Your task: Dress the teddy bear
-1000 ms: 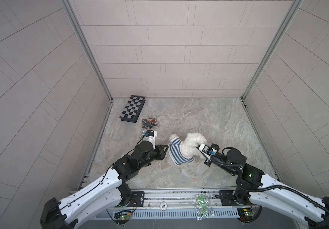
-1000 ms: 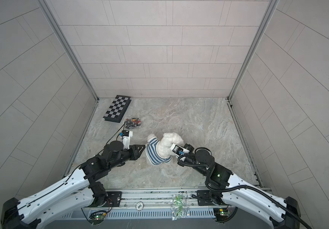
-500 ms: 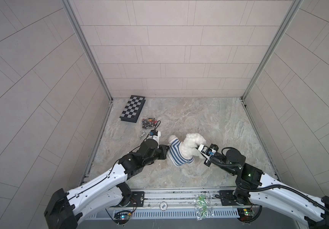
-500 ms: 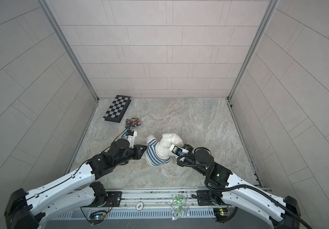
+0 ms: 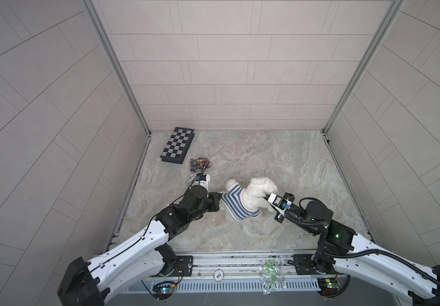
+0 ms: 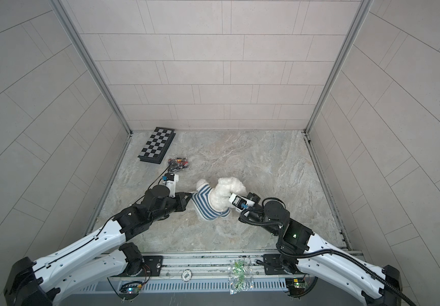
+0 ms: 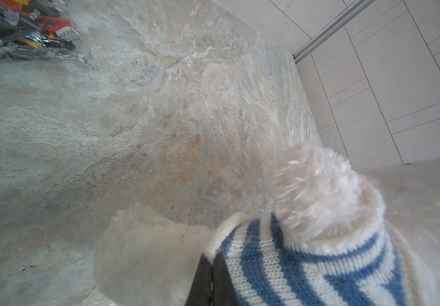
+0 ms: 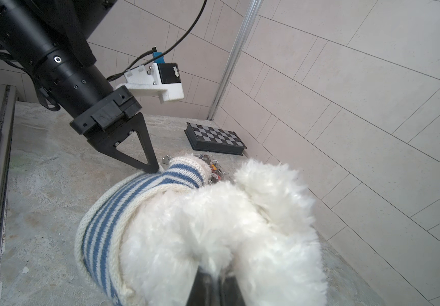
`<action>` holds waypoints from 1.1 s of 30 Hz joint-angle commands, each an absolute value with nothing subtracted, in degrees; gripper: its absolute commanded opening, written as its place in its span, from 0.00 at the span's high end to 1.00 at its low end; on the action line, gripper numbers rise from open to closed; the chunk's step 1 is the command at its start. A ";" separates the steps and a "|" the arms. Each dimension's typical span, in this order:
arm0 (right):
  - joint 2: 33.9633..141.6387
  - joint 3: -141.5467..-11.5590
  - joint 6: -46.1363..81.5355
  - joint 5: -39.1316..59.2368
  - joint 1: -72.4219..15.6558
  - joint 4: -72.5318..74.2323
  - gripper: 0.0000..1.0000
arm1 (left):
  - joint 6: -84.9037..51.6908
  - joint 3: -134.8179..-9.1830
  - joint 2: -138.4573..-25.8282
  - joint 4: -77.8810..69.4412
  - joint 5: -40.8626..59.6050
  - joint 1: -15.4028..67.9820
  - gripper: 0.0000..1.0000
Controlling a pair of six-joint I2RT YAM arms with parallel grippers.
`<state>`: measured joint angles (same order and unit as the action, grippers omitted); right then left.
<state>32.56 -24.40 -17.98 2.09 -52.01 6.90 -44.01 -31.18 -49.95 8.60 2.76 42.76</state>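
Bright even light, soft shadows, fg blur

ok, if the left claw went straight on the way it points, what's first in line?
The striped shirt: the left claw is shut on its edge, with the teddy bear right behind it.

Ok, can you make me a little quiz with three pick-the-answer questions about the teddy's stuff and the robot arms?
1. Where does the chessboard lie on the table?
A. far left corner
B. near right corner
C. dead centre

2. What colours are the stripes on the sweater?
A. red and yellow
B. blue and white
C. green and black

3. What is the left gripper doing?
A. hanging wide open
B. holding a chess piece
C. shut on the sweater's edge

Answers:
1 A: in both top views it sits by the back wall on the left.
2 B: both wrist views show blue and white knit.
3 C: the left wrist view shows its jaws pinched together on the hem.
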 commanded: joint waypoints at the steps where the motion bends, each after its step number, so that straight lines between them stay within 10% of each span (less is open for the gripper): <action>1: 31.71 -24.83 -18.72 1.41 -52.10 9.71 1.00 | -42.82 -30.15 -49.01 7.05 4.81 42.19 1.00; 15: 32.54 -24.97 -19.12 4.62 -52.21 10.98 1.00 | -38.59 -34.31 -39.64 8.12 13.28 40.73 0.56; 33: 30.79 -23.85 -20.21 10.42 -52.82 12.35 1.00 | -43.28 -34.06 -45.85 1.35 25.03 32.89 0.50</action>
